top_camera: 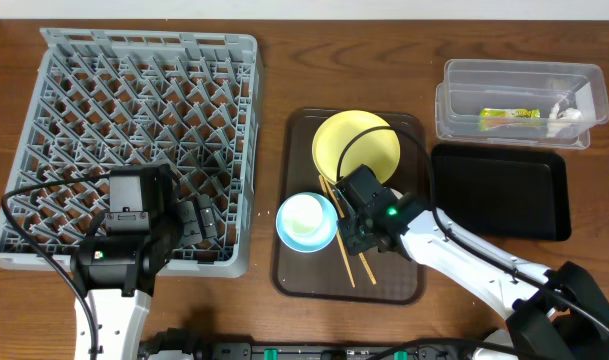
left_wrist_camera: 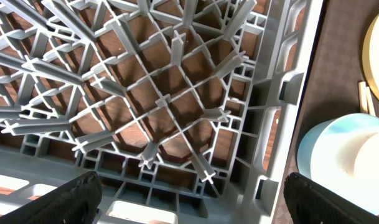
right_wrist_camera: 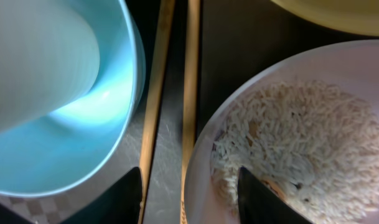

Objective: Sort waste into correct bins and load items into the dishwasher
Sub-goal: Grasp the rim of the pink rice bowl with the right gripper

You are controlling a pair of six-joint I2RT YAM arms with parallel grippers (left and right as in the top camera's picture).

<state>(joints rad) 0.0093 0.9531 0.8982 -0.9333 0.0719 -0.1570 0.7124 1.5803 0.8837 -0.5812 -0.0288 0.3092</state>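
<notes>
My right gripper (right_wrist_camera: 189, 199) hangs low over the brown serving tray (top_camera: 304, 270), jaws partly closed. One finger is inside the white bowl (right_wrist_camera: 208, 143) on the beige food leftovers (right_wrist_camera: 301, 137). The other is outside, beside the chopsticks (right_wrist_camera: 190, 93). Gaps still show on both sides of the rim. The light blue bowl (top_camera: 284, 225) holds the white cup (top_camera: 306, 218), and the yellow plate (top_camera: 356, 145) lies behind. My left gripper (left_wrist_camera: 195, 208) stands wide open and empty above the near right corner of the dishwasher rack (top_camera: 134, 110).
The clear tub (top_camera: 464, 95) at the back right holds a green-and-orange wrapper (top_camera: 509, 115) and a white scrap (top_camera: 566, 113). The black tray (top_camera: 499, 190) lies in front of it. The right arm reaches in from the lower right.
</notes>
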